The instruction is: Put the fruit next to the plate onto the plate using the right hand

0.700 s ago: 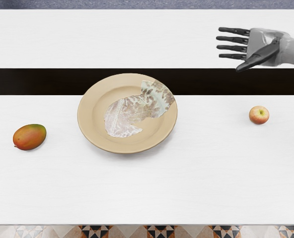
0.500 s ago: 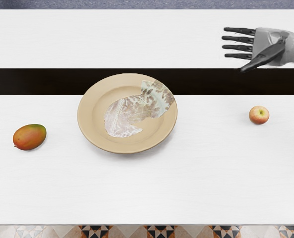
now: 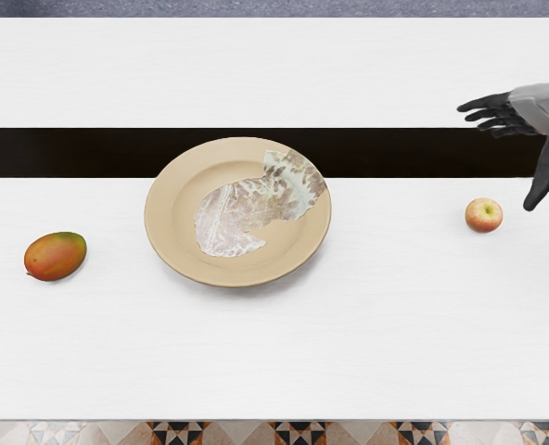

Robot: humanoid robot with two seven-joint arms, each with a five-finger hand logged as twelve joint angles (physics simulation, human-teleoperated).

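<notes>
Head view: right hand point(image 3: 534, 111) has rotated and dropped toward the apple point(image 3: 483, 215).

Right hand point(image 3: 536, 113) position: farther right than 0.5 s ago, now partly cut by the picture's right edge.
Fingers point(image 3: 483, 102): changed from straight and parallel to loosely curved, tips closer together, holding nothing.
Thumb point(image 3: 544, 174): changed from slanting leftward to pointing down; tip now near the apple point(image 3: 483, 214), just up-right of it, not touching.
</notes>
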